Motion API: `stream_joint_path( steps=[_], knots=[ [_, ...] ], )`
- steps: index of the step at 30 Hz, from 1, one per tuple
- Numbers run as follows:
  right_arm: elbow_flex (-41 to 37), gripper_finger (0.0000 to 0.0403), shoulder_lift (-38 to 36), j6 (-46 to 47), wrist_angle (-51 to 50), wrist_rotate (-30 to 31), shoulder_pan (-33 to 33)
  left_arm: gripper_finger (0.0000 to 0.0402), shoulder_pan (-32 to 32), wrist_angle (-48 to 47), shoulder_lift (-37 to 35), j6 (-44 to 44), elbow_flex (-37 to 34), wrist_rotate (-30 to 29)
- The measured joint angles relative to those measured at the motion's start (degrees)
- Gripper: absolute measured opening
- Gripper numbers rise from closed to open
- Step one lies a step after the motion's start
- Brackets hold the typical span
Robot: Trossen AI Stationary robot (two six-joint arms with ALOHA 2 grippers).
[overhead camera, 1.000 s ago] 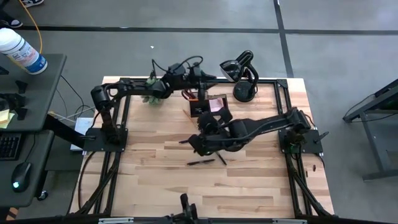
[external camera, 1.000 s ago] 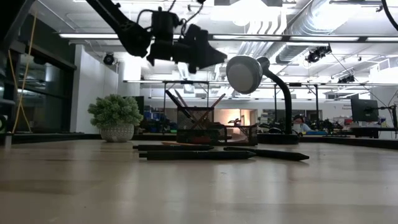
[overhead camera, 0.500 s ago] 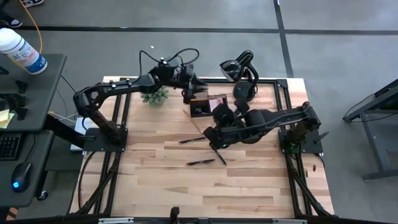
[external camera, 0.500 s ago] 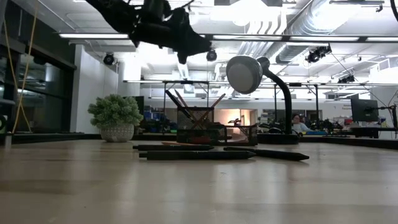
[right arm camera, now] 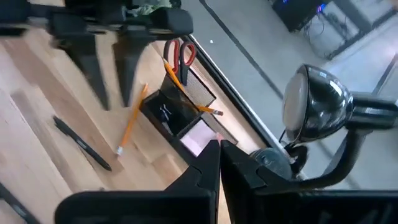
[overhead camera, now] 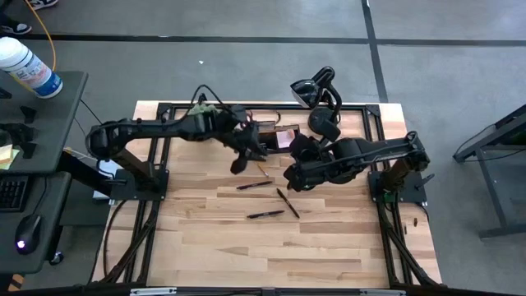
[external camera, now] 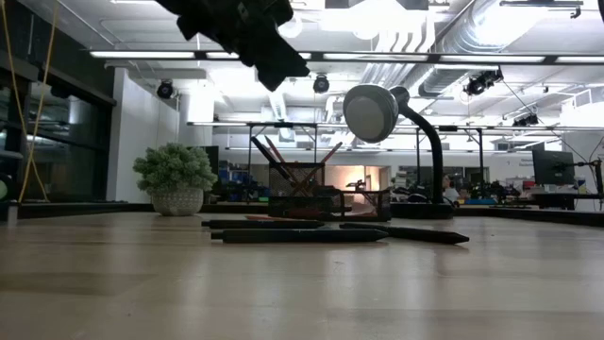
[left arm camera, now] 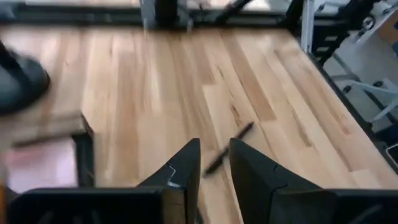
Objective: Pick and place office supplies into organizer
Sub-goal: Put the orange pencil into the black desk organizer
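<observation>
The black organizer [overhead camera: 274,136] stands at the table's far middle. Red-handled scissors [right arm camera: 181,52] and orange pencils [right arm camera: 176,79] stick up out of it, and a pink sticky-note pad [right arm camera: 198,138] lies in its low part. One orange pencil [right arm camera: 131,120] lies on the table beside it. Three black pens [overhead camera: 255,185] [overhead camera: 288,202] [overhead camera: 266,215] lie on the wood nearer the front. My left gripper [left arm camera: 215,163] hangs open and slanting down above the table just left of the organizer [overhead camera: 238,163], holding nothing. My right gripper [right arm camera: 219,154] is shut and bare, raised near the organizer's right side [overhead camera: 296,168].
A black curved-neck lamp [overhead camera: 317,92] stands at the far right of the organizer. A spiky green plant [external camera: 176,176] sits at the far left, partly under my left arm. Bare wood lies toward the near edge [overhead camera: 271,255].
My left gripper has swung from above the organizer toward the table's near edge and tipped down from pointing nearly level to a slant. My right gripper has drawn back toward the right and far side, rising from over the pens.
</observation>
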Motion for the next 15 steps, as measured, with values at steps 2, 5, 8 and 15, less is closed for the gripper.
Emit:
stream_joint_path(
  steps=[2, 5, 8, 15],
  knots=[
    [-2.3, 0.0006, -1.0, -2.2, -0.1, 1.4, 0.0, 0.0068, -2.7, -2.9, 0.0, -4.0, 0.0, -5.0],
    [-9.2, 0.0003, -4.7, -1.5, -0.1, 1.9, -0.7, 0.0055, -6.5, -8.6, 0.0, -9.0, 0.0, -12.3],
    [-20.4, 0.0002, -11.5, 0.7, 4.2, 1.4, -0.8, 0.0038, -9.7, -12.1, 0.0, -13.2, 0.0, -17.2],
    [-48.1, 0.0002, -28.1, -4.3, 34.7, -15.1, -0.9, 0.0003, -17.6, -12.6, -0.4, -23.4, 0.0, -24.1]
  ],
)
